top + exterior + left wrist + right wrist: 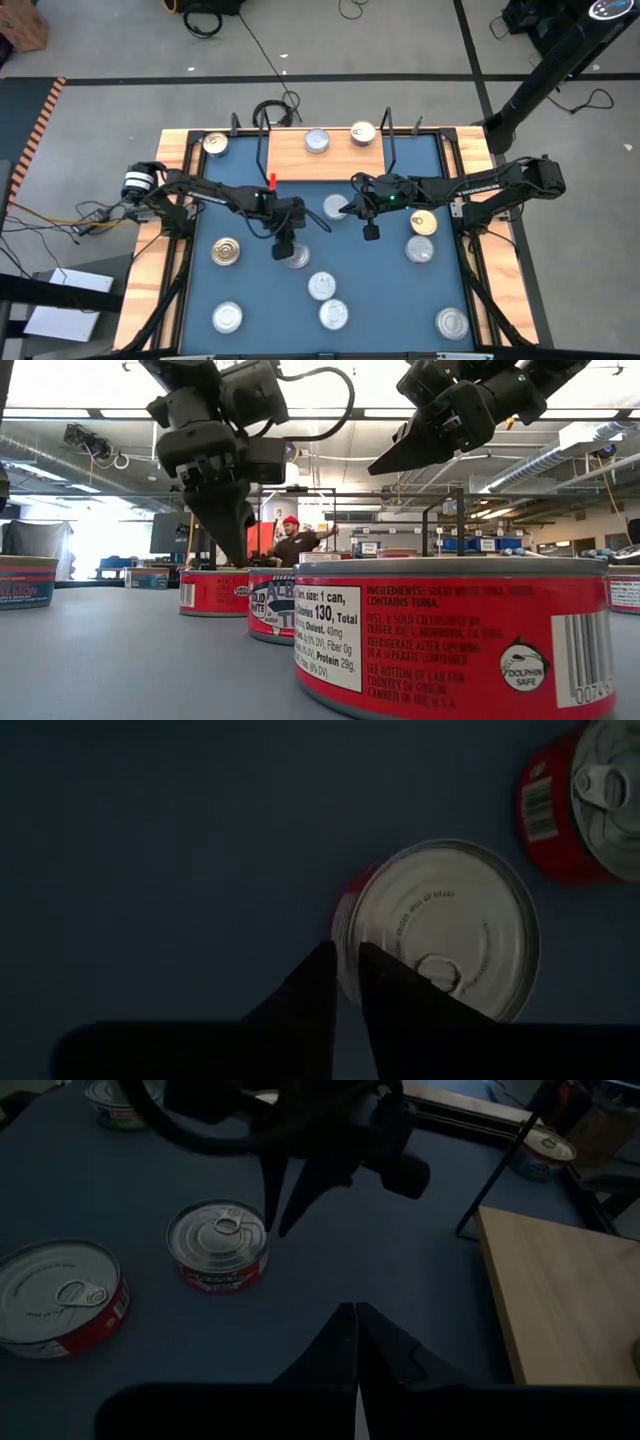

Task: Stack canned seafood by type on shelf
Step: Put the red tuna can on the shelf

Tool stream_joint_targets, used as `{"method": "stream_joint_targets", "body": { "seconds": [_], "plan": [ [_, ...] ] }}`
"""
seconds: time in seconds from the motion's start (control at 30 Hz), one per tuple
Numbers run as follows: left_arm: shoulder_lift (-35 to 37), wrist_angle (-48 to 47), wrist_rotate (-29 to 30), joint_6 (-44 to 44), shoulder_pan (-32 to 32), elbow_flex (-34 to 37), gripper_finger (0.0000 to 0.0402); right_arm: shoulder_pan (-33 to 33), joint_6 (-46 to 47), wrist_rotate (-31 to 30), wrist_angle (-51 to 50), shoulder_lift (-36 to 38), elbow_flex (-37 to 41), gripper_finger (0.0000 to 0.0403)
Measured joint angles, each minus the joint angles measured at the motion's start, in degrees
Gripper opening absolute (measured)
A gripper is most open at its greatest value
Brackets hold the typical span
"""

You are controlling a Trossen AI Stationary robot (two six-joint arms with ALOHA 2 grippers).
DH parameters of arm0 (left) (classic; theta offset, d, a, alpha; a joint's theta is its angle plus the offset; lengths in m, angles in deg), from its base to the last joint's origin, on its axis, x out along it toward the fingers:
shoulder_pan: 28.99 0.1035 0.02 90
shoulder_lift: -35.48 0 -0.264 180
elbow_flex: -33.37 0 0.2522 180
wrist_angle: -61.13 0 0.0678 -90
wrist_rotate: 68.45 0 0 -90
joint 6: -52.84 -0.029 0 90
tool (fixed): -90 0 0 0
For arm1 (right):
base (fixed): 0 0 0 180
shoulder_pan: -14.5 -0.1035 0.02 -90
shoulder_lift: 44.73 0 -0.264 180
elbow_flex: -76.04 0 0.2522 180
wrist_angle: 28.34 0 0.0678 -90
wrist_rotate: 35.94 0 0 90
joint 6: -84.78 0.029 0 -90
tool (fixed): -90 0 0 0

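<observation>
Cans lie in two places. One can (215,144) sits on the blue table at the far left corner. On the left of the blue table (250,300) lie a gold-lidded can (226,251) and, nearer the front edge, a silver-lidded can (227,318).

The left gripper (284,248) points down at the left-centre of the table. Its tips are at the edge of a red-sided can (440,925). The jaws are almost closed, with only a thin slit between the fingers (300,995). They hold nothing. Whether the tips touch the lid cannot be told.

Two more silver-lidded cans (321,285) (333,314) lie just in front of that can, close together.

The shelf (295,165) stands at the far edge, centre. It carries two cans: a silver-lidded one (317,140) and, to its right, another (363,133). They stand apart, each as a single layer.

A single can (335,207) lies between the two grippers, in front of the shelf.

The right gripper (350,208) is raised above the table, just right of that can, tips pointing toward the left arm. Its jaws are fully closed and empty.

Right of it, a gold-lidded can (423,223) and a silver-lidded can (419,249) lie side by side, near each other. One last can (452,322) lies at the front right corner.
</observation>
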Motion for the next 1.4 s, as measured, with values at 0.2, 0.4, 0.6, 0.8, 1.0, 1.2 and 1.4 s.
{"method": "stream_joint_targets", "body": {
  "seconds": [0.2,0.4,0.6,0.8,1.0,1.2,1.4],
  "plan": [
    [-1.6,0.0,-0.1,0.7,0.0,0.0,0.0047,0.0,0.0,0.0,0.1,0.0,0.0,0.0010],
    [-2.4,0.3,-0.5,2.3,0.0,-0.1,0.0036,0.0,0.0,0.0,0.0,0.0,0.0,0.0010],
    [-2.4,0.3,-0.8,4.5,0.7,-0.1,0.0005,0.0,0.0,0.0,-0.1,0.0,0.0,0.0010],
    [-2.4,0.2,-1.0,5.6,1.1,-0.1,0.0003,0.0,0.0,0.0,-0.1,0.0,0.0,0.0010],
    [-2.4,0.4,-1.5,5.8,2.1,0.0,0.0002,0.0,0.0,0.0,-0.1,0.0,0.0,0.0010],
    [-2.6,3.7,-7.4,6.9,4.1,0.1,0.0001,0.0,0.0,0.0,-0.1,0.0,0.0,0.0010],
    [-2.6,4.8,-9.3,7.3,4.8,0.1,0.0001,0.0,0.0,0.0,-0.2,0.0,0.0,0.0010]
  ]
}}
